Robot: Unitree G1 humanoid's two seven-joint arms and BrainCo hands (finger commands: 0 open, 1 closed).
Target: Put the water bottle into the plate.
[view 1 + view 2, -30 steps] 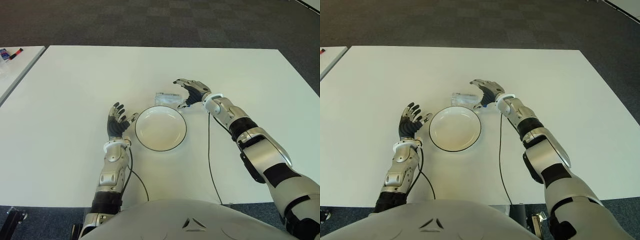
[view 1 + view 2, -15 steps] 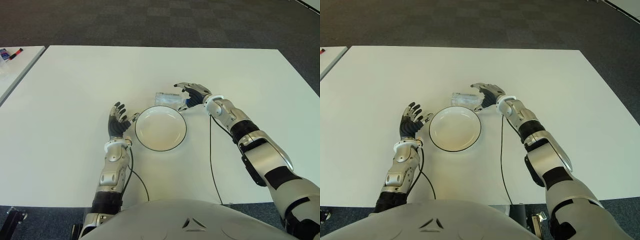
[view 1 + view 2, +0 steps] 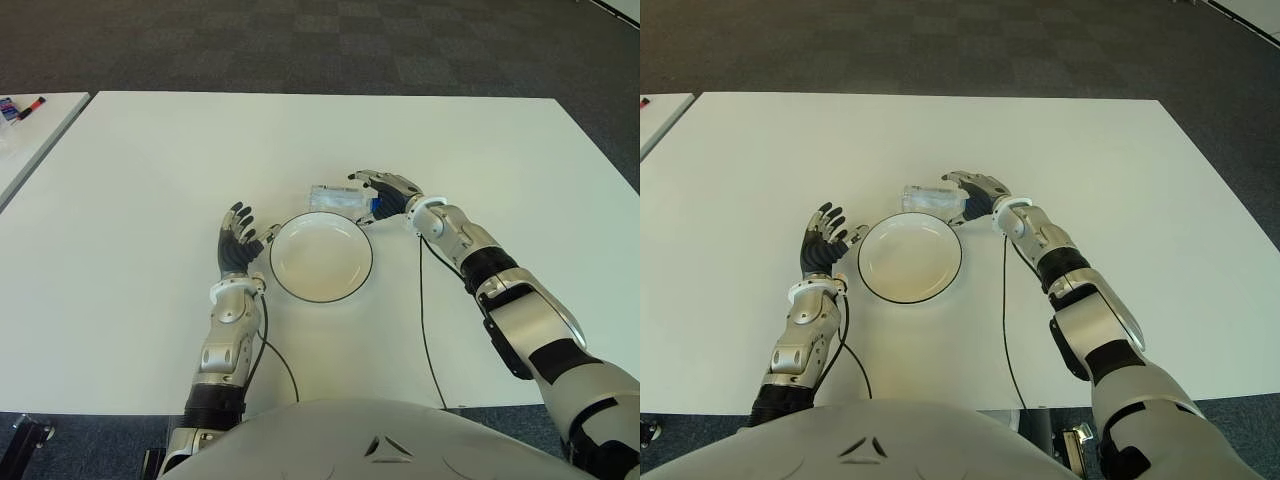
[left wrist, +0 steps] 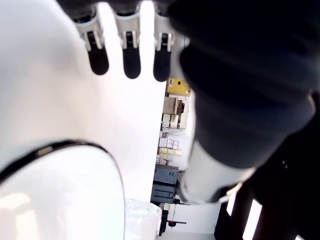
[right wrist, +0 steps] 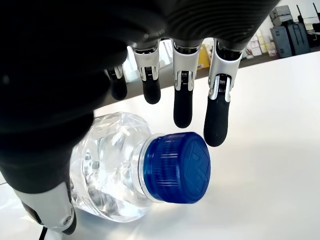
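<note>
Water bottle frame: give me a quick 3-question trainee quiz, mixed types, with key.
1. True or false: the water bottle stands upright inside the plate.
2. Multiple choice: the right hand is A) gripping the bottle clear of the table, B) over the bottle's cap end with fingers spread, not closed, C) in the plate.
3. Fill in: the idle left hand shows on the plate's ___ side.

Key: 1 false, it lies on its side on the table just beyond the plate. 2 B. 3 left.
</note>
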